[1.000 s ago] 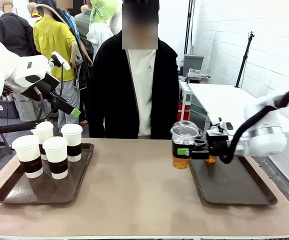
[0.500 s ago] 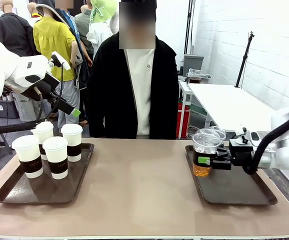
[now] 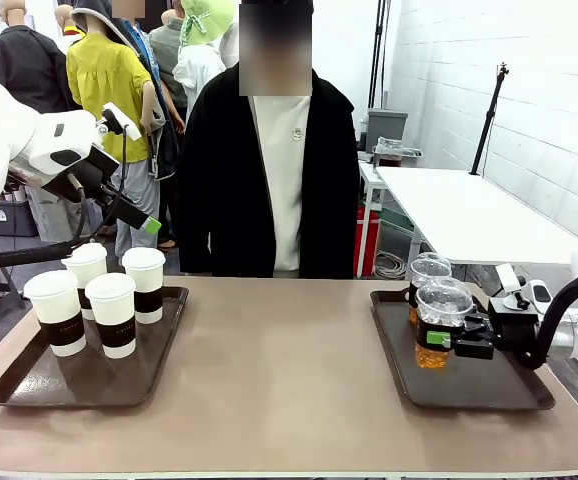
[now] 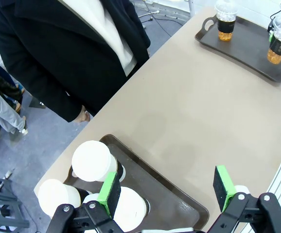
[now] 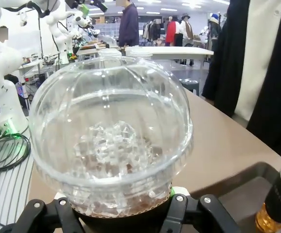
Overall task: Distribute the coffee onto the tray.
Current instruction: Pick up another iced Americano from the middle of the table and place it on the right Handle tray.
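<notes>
Four white lidded paper cups with brown sleeves stand on the left brown tray. My left gripper hangs open high above them; in the left wrist view its green-padded fingers spread over those cups. My right gripper is shut on a clear dome-lidded cup of amber drink, low over the right tray; whether the cup touches the tray I cannot tell. The second dome cup stands just behind it. In the right wrist view the held cup's dome looms close.
A person in a black coat stands at the table's far edge, between the trays. Bare brown tabletop lies between both trays. Both dome cups sit far off on the right tray in the left wrist view.
My right gripper carried the dome-lidded cup rightward from beside the right tray to over it, ending in front of the other dome cup. The left arm stayed still.
</notes>
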Action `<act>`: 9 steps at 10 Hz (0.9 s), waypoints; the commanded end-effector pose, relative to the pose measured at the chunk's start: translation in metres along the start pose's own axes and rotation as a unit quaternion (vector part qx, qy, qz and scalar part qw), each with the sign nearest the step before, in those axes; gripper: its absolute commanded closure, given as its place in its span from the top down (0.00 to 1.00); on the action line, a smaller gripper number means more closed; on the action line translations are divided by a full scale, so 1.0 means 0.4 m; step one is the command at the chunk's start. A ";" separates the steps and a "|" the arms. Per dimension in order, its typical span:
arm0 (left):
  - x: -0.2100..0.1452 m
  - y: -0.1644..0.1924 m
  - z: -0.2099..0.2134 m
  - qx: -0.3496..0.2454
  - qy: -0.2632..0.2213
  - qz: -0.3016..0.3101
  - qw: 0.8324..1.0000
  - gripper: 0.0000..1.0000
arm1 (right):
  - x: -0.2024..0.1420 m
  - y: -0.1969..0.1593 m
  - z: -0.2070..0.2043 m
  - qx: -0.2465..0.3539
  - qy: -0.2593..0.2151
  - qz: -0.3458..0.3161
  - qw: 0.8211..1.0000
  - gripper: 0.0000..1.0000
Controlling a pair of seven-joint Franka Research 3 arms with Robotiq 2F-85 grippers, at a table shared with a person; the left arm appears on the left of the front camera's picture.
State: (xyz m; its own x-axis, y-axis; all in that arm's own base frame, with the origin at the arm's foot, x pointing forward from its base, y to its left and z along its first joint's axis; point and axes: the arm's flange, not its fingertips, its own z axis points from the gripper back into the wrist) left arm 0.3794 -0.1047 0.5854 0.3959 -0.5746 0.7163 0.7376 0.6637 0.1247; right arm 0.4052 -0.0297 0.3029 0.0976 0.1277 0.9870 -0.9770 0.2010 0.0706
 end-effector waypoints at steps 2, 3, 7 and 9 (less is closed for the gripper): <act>-0.001 0.002 -0.001 -0.002 0.001 0.004 1.000 1.00 | -0.048 -0.060 0.036 -0.013 -0.014 0.013 1.000 0.64; -0.001 0.002 -0.001 -0.002 0.001 0.004 1.000 1.00 | -0.067 -0.074 0.045 -0.024 -0.017 0.011 1.000 0.64; -0.001 0.002 -0.001 -0.002 0.001 0.004 1.000 1.00 | -0.125 -0.114 0.056 -0.038 -0.024 0.006 0.999 0.64; -0.001 0.002 -0.001 -0.002 0.001 0.004 1.000 1.00 | -0.148 -0.129 0.060 -0.045 -0.032 -0.006 0.998 0.64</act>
State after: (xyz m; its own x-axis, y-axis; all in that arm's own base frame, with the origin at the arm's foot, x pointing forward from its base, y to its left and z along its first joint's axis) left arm 0.3794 -0.1047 0.5854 0.3960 -0.5746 0.7162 0.7376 0.6636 0.1247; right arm 0.4384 -0.0683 0.2422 0.1176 0.1162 0.9862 -0.9569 0.2789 0.0813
